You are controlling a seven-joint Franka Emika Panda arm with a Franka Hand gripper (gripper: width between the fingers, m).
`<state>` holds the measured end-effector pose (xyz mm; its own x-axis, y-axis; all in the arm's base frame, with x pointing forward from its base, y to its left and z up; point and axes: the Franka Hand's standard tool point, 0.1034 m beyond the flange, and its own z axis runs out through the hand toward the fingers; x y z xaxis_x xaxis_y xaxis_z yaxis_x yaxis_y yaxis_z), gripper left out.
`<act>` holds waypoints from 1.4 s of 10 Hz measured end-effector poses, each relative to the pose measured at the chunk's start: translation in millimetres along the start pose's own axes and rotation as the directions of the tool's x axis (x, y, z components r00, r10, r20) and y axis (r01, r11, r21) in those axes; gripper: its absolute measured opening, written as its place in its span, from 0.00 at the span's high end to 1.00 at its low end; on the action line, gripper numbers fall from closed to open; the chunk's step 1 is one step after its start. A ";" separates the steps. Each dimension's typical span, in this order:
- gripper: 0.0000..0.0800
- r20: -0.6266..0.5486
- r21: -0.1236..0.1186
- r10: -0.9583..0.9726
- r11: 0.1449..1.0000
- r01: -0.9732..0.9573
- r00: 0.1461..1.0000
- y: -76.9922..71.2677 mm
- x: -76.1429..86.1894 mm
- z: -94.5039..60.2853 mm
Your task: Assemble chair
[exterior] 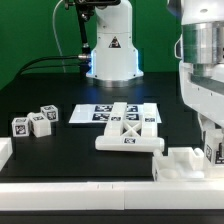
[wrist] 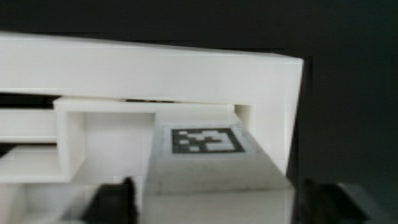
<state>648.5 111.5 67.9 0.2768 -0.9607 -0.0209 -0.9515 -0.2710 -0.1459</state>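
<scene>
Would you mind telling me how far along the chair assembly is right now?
Done: one leg stands in the seat's corner, being screwed in. In hand: nothing gripped; the gripper stands open over a tagged part. Left: the X-braced panel and small tagged blocks lie loose on the table, unassembled.

No words or numbers can be read anywhere. The robot base carries a black warning triangle, but its symbol is too small to make out. Black-and-white square tags, coded patterns without letters, stand on the blocks at the exterior view's left, on the marker board, on the X-braced panel and, in the wrist view, on the flat face of a white chair part.
</scene>
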 end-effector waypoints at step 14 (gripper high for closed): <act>0.65 -0.027 -0.044 -0.768 0.641 0.767 0.640 -2.9 7.6 -0.6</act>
<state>653.3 105.0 68.7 0.9040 -0.4086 0.1256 -0.4033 -0.9127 -0.0663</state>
